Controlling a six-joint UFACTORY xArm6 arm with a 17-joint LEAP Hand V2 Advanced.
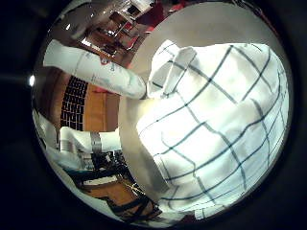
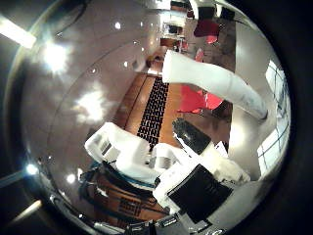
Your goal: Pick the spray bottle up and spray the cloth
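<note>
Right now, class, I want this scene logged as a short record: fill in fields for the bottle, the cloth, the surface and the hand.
bottle: white spray bottle standing on the table, its base beside the cloth
cloth: white checked cloth with dark grid lines, lying rumpled on the table
surface: pale round table
hand: white and black hand, not holding the bottle
spraying: not begun
</note>
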